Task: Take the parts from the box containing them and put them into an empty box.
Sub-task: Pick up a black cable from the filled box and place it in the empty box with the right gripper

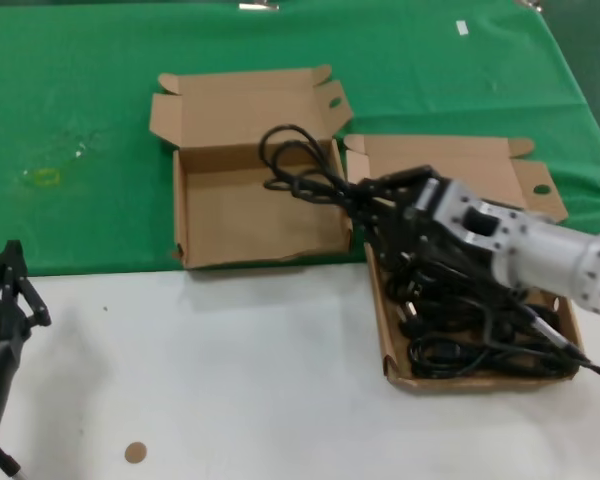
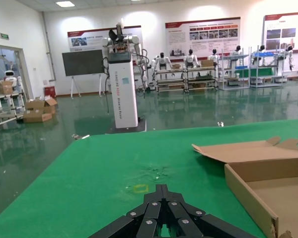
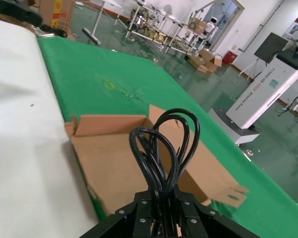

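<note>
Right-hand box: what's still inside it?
Several black power cords still lie tangled in the right-hand box. The right gripper, shut on one cord bundle, and its arm cover the box's upper part.

A glossy green floor (image 2: 35, 144) stretches to a white wall (image 2: 154, 20) hung with poster boards (image 2: 202, 35). Ceiling lights (image 2: 65, 4) glow overhead. Metal shelving racks (image 2: 203, 74) line the wall beside a white pillar stand (image 2: 123, 91).
</note>
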Available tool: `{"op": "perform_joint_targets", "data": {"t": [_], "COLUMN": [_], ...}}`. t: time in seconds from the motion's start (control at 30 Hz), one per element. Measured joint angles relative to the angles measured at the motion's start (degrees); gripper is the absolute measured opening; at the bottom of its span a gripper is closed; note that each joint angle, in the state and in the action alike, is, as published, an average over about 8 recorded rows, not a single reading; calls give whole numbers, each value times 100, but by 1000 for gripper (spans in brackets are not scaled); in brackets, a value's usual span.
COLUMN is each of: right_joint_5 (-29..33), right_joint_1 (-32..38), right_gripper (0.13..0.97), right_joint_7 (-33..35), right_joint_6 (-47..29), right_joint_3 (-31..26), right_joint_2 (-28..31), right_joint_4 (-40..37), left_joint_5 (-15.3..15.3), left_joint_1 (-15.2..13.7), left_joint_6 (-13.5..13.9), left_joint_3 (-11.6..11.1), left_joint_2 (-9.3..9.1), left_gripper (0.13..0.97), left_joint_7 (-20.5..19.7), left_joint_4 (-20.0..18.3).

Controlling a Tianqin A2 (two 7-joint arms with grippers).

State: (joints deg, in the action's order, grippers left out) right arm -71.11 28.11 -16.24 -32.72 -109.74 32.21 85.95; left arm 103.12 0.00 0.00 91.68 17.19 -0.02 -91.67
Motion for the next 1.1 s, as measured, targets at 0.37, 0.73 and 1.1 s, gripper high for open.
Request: {"op": "perform_joint_targets", "data": {"t": [0.37, 0.73, 1.1], "right_joint_5": [443, 525, 432], "right_joint_1": [888, 1596, 1922], "right_gripper": [208, 208, 208], "right_joint_7": [64, 419, 747], "right_joint_6": [-46, 137, 311], "right_joint_3": [-309, -459, -513], "right_joint_2": [-951, -1623, -1946], "right_joint_4": [-1139, -2302, -2967], "left_joint_5": [-1, -1, -1], "left_joint_1": [0, 0, 0], "left_joint_6": [0, 0, 0], "left_joint_3": [0, 0, 0], "left_joint_2": [0, 0, 0], "left_gripper": [144, 144, 144], "left_joint_7": [-1, -1, -1], "left_joint_4": [0, 0, 0]}}
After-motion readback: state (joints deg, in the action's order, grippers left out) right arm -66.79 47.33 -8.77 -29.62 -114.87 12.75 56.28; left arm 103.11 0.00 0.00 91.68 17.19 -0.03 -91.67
